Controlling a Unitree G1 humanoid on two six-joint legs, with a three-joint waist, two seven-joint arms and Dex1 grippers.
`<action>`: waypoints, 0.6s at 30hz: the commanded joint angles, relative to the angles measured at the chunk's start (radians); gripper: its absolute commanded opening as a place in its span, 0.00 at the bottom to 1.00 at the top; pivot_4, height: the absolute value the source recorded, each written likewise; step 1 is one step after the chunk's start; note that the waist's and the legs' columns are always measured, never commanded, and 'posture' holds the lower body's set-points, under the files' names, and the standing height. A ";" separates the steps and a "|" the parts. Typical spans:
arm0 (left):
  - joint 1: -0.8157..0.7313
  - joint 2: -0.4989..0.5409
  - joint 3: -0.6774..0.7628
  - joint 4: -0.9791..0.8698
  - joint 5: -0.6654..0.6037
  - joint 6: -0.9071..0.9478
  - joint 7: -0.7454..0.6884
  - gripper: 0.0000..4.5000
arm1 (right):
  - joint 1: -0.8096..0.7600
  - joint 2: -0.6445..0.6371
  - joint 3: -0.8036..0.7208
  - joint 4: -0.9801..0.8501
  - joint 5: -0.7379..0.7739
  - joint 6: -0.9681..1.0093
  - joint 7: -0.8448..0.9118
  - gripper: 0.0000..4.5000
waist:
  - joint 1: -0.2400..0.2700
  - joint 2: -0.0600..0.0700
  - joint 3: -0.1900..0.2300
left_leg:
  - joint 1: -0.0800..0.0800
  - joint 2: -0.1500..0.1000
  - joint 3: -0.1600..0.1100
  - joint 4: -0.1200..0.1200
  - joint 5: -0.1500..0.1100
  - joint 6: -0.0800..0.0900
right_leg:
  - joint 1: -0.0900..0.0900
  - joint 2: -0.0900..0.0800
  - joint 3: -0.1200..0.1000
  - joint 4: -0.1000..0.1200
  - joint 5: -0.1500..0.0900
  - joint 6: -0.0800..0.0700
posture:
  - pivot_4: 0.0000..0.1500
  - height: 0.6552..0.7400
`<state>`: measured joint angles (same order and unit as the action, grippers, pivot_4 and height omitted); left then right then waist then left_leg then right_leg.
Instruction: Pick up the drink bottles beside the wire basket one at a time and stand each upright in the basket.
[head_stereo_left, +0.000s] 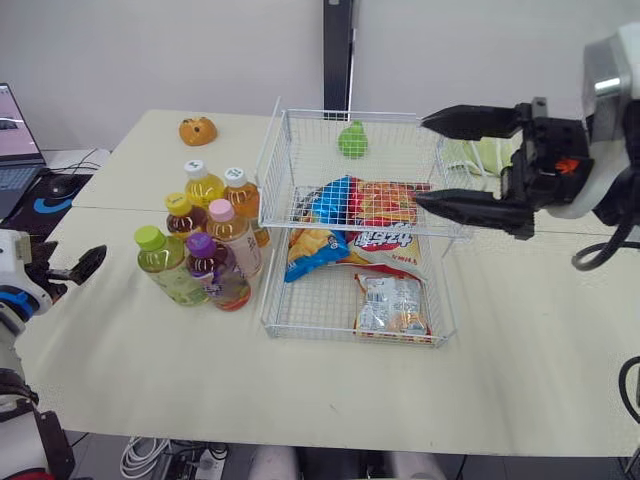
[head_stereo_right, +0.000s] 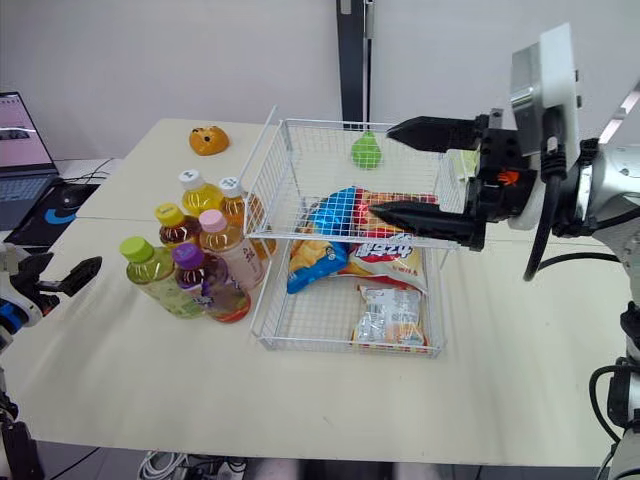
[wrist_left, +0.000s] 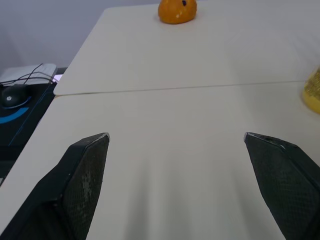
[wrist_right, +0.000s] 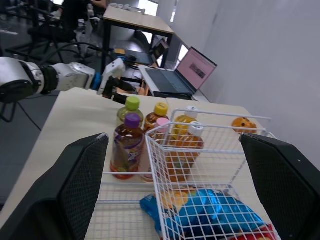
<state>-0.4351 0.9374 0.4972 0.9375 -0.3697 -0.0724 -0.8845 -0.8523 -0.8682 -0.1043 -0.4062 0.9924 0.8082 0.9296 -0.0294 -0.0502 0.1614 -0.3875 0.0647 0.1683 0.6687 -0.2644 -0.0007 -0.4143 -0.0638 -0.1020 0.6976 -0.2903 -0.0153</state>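
Observation:
Several drink bottles stand upright in a tight cluster just left of the white wire basket (head_stereo_left: 271, 300): a green-capped one (head_stereo_left: 165, 264), a purple-capped one (head_stereo_left: 212, 270), a pink-capped one (head_stereo_left: 234, 236), and others behind. My right gripper (head_stereo_left: 422, 161) hangs open and empty above the basket's right half, fingers pointing left. Low at the table's left edge, well left of the bottles, my left gripper (head_stereo_left: 72, 266) is open with bare tabletop between its fingers (wrist_left: 87, 165). The bottle cluster (wrist_right: 128, 145) stands beyond the basket wire in the right wrist view.
Snack bags (head_stereo_left: 358, 215) lie inside the basket, and a green pear-shaped toy (head_stereo_left: 351, 139) is on the table behind it. An orange toy (head_stereo_left: 198, 130) sits at the table's back left. A laptop (head_stereo_left: 14, 140) and a mouse (wrist_left: 12, 93) are on a lower desk to the left.

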 joint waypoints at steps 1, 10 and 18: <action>0.099 -0.001 0.081 -0.172 -0.079 0.052 -0.012 1.00 | -0.043 0.031 0.024 0.030 -0.003 -0.022 0.071 1.00 | -0.007 0.000 0.000 | 0.000 0.000 0.000 0.000 0.000 0.000 | 0.000 0.000 0.000 0.000 0.000 0.000 | 1.00 1.00; 0.708 -0.214 0.422 -1.003 -0.311 0.307 0.119 1.00 | -0.076 0.172 0.171 0.157 -0.150 -0.169 0.285 1.00 | -0.027 0.000 0.000 | 0.002 0.000 0.000 -0.003 0.000 0.000 | 0.000 -0.001 0.001 -0.001 0.000 0.000 | 1.00 1.00; 1.117 -0.506 0.549 -1.563 -0.568 0.451 0.255 1.00 | -0.146 0.284 0.222 0.284 -0.228 -0.221 0.359 1.00 | -0.008 0.001 0.001 | 0.005 -0.001 -0.004 -0.003 -0.001 0.001 | 0.006 -0.002 -0.002 -0.003 0.000 -0.001 | 1.00 1.00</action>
<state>0.6526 0.4509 1.0213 -0.5168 -0.8750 0.3702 -0.6654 -0.9680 -0.5986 0.1246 -0.1366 0.7744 0.6085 1.2730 -0.0375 -0.0489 0.1623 -0.3822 0.0639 0.1640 0.6656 -0.2660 0.0013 -0.4078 -0.0657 -0.1045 0.6947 -0.2908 -0.0161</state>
